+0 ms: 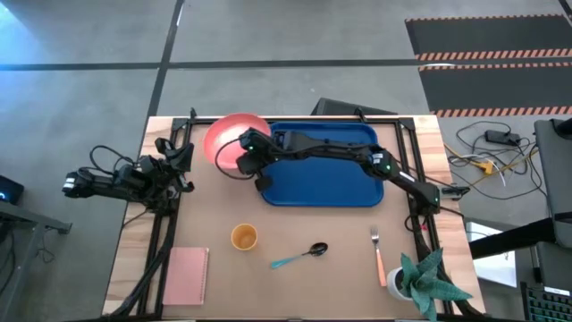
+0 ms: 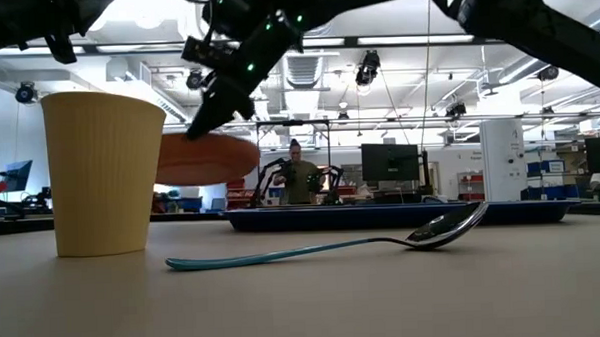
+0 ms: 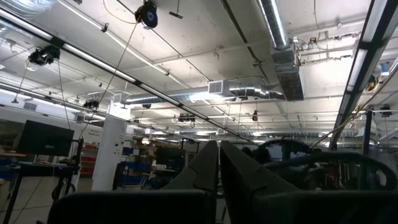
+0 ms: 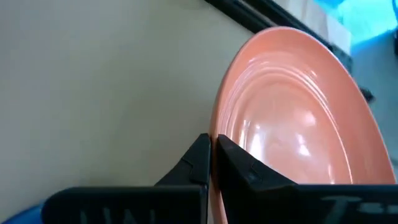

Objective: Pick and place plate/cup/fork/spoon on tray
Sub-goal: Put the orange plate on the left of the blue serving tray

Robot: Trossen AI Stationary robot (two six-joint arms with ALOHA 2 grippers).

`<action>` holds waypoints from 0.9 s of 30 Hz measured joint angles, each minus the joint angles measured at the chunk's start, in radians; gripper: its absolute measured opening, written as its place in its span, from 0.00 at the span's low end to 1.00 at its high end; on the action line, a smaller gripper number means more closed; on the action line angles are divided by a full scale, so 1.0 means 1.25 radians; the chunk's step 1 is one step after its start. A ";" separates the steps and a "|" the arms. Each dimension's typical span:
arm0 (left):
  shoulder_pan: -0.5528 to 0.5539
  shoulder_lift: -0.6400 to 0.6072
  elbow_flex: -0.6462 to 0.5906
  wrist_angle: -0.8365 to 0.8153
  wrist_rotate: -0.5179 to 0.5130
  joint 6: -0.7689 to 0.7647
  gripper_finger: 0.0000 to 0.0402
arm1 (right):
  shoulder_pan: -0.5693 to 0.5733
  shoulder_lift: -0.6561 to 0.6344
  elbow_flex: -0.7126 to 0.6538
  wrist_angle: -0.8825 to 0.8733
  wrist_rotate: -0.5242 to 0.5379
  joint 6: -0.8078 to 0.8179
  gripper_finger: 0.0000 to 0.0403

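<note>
The coral-pink plate [image 1: 231, 137] is in the air at the far edge of the table, left of the blue tray [image 1: 357, 192], and it also shows in the low view [image 2: 208, 160]. My right gripper [image 1: 241, 164] is shut on its rim. The orange-yellow cup [image 1: 244, 237] stands upright on the table near the middle. The blue-handled spoon [image 1: 299, 257] lies right of the cup. The orange-handled fork [image 1: 378, 251] lies farther right. My left gripper [image 3: 218, 163] is shut and empty at the table's left edge, pointing up toward the ceiling. My right gripper pinches the plate's rim [image 4: 219, 127] between its two fingers, one on the upper face and one on the underside. The hold is on the near edge of the plate, on the side toward the tray. The plate is lifted clear of the table [image 2: 208, 160].
A pink notebook [image 1: 186, 274] lies at the near left corner. A potted plant [image 1: 422, 283] stands at the near right corner. Cables run along both table sides. A person stands in the room beyond the table [image 2: 297, 179].
</note>
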 joint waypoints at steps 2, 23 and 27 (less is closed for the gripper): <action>0.000 0.000 0.000 0.000 0.000 0.000 0.00 | 0.000 -0.019 0.000 -0.033 0.027 0.014 0.02; 0.000 -0.001 0.000 0.001 0.000 -0.001 0.00 | 0.012 -0.209 -0.010 -0.343 0.129 0.214 0.02; 0.000 -0.001 0.000 0.001 0.000 -0.001 0.00 | 0.026 -0.231 -0.055 -0.340 0.153 0.243 0.02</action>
